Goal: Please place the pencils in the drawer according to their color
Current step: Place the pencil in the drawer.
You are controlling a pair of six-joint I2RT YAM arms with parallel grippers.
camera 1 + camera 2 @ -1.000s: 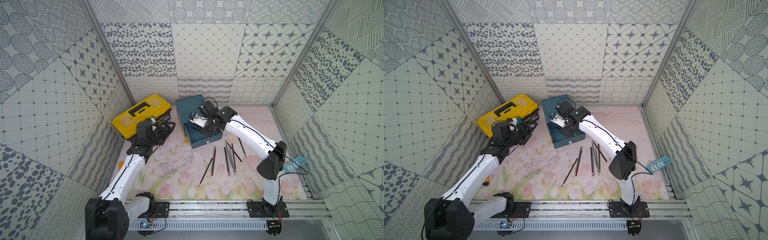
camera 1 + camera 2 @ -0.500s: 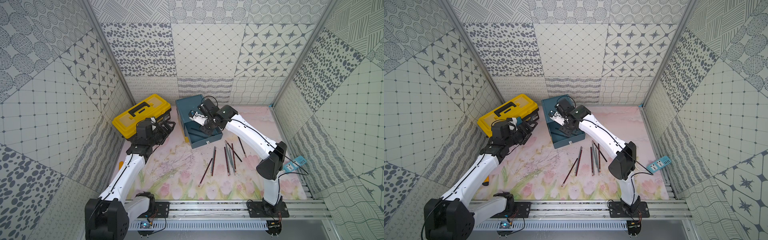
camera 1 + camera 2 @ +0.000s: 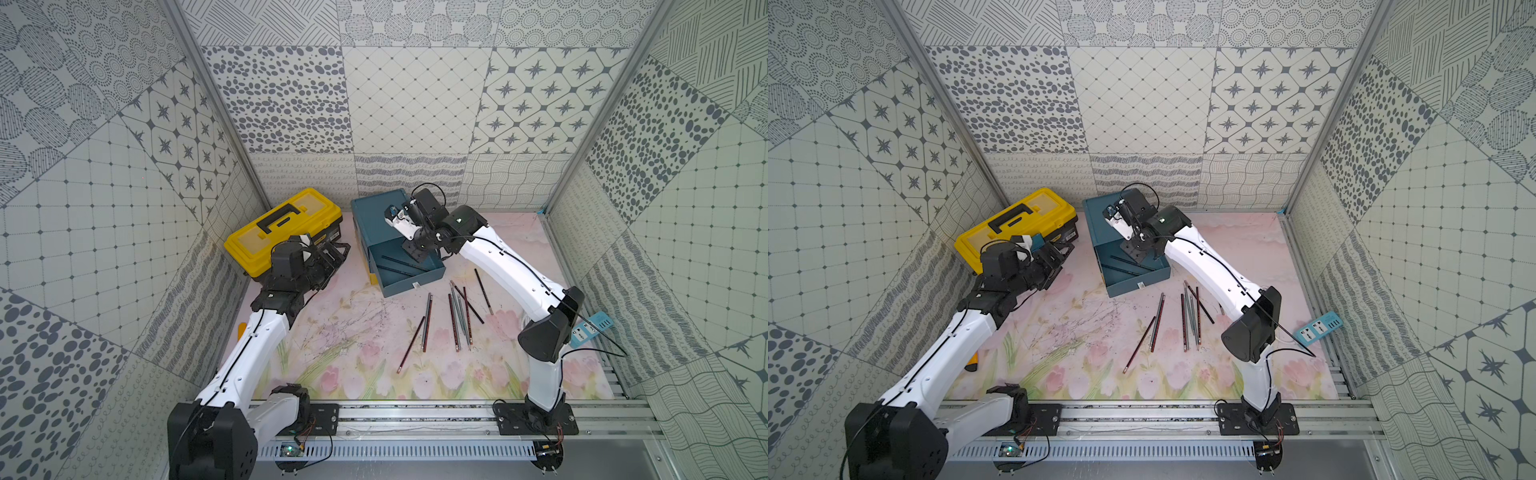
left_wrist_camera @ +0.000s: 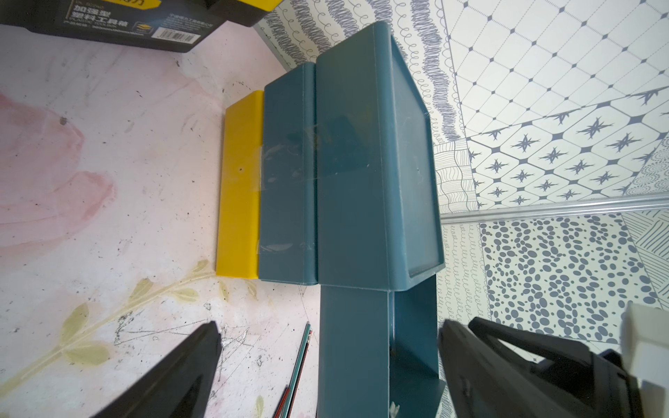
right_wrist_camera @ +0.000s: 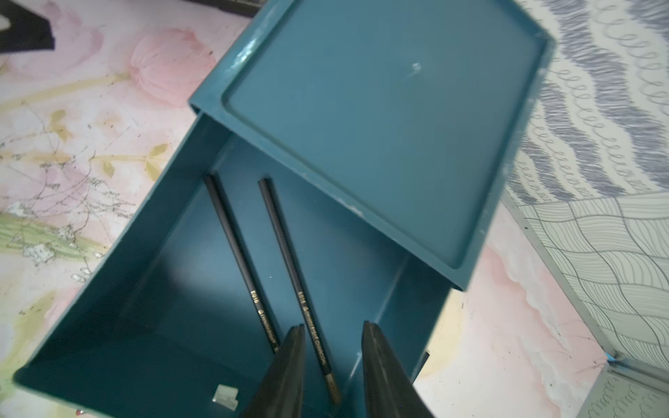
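The drawer (image 3: 415, 274) is the top one of the teal cabinet (image 3: 376, 220) at the back, pulled out toward the mat; in a top view it shows as well (image 3: 1142, 276). Two black pencils (image 5: 289, 260) (image 5: 235, 246) lie on its floor. My right gripper (image 5: 333, 327) hovers over that open drawer (image 5: 108, 289), open, with one black pencil lying loose below the gap. Several red-striped, grey and black pencils (image 3: 455, 320) are spread on the mat in front. My left gripper (image 4: 329, 324) stands open beside the cabinet (image 4: 347, 173), holding nothing.
A yellow-lidded black toolbox (image 3: 282, 228) sits at the back left, just behind my left gripper (image 3: 332, 255). A blue power strip (image 3: 590, 332) lies by the right wall. A small white tab (image 5: 226, 396) sits inside the drawer front. A yellow lower drawer (image 4: 240, 188) stays closed.
The right gripper's jaws have parted over the open drawer, and the wrist has risen and shifted slightly to the right. The left arm has not moved.
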